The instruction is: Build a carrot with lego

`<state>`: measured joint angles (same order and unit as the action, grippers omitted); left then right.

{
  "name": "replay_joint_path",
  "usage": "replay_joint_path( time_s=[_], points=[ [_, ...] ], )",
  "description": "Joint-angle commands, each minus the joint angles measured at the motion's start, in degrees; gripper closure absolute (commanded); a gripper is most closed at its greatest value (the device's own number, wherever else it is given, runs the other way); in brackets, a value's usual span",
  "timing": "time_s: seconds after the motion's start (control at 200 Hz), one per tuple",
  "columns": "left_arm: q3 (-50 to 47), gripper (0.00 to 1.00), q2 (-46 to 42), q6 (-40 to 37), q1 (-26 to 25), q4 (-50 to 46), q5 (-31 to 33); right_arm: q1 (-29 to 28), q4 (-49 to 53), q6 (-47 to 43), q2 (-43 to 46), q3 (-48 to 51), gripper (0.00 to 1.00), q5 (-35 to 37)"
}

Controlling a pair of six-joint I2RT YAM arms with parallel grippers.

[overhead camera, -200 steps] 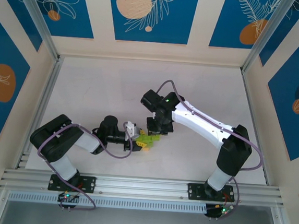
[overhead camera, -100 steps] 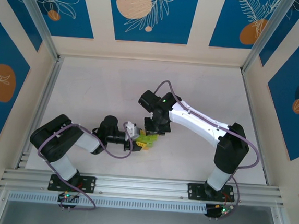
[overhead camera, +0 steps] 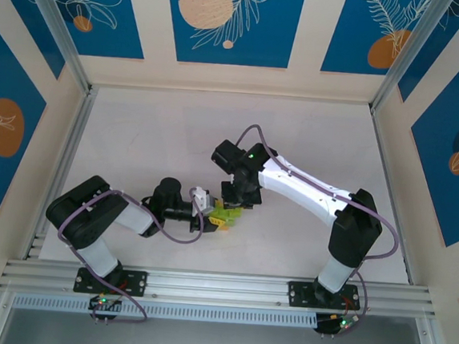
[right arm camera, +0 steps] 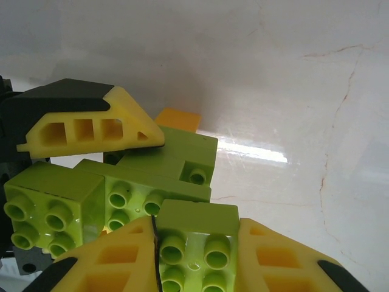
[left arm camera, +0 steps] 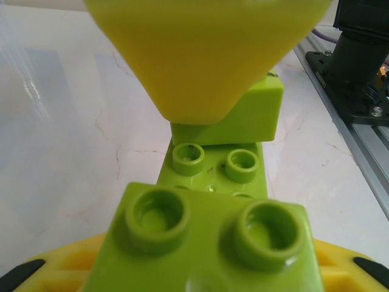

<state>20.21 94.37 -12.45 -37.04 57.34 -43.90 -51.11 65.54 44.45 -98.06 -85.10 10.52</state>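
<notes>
My left gripper (overhead camera: pixel 212 211) is shut on the carrot (overhead camera: pixel 226 214), a cluster of lime-green lego with an orange brick (right arm camera: pixel 177 118) showing at its far side. In the left wrist view, one yellow finger (left arm camera: pixel 206 55) presses from above on a green block (left arm camera: pixel 243 115). A studded green brick (left arm camera: pixel 206 243) sits between the two lower fingers, and the left gripper (left arm camera: pixel 206 201) is closed around the stack. My right gripper (right arm camera: pixel 197 228) is shut on a square green brick (right arm camera: pixel 197 243) that touches the cluster's studded plate (right arm camera: pixel 130 194). The right gripper (overhead camera: pixel 233 200) meets the left one mid-table.
The white marbled table (overhead camera: pixel 176 135) stretches bare to the back and both sides. Aluminium rails (overhead camera: pixel 220 284) run along the near edge, and the right arm's base (left arm camera: pixel 358 67) stands close on the right in the left wrist view.
The right arm has edged slightly left, bringing its green brick closer onto the cluster. The left gripper has closed a little and stays in place.
</notes>
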Motion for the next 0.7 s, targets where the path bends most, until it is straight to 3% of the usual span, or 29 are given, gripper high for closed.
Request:
replay_joint_path(
  time_s=[0.0,0.345,0.695],
  points=[
    [1.0,0.54,0.8,-1.6,-0.5,-0.6,-0.7,-1.0,2.9,2.3,-0.1,1.8,0.73,0.8],
    [1.0,0.57,1.0,-1.8,-0.5,-0.7,-0.5,-1.4,0.6,6.6,0.5,4.6,0.73,1.9],
    [1.3,0.55,1.3,-1.5,-0.7,-0.9,-0.5,-2.4,-1.0,4.9,-0.4,1.7,0.74,1.2]
  ],
)
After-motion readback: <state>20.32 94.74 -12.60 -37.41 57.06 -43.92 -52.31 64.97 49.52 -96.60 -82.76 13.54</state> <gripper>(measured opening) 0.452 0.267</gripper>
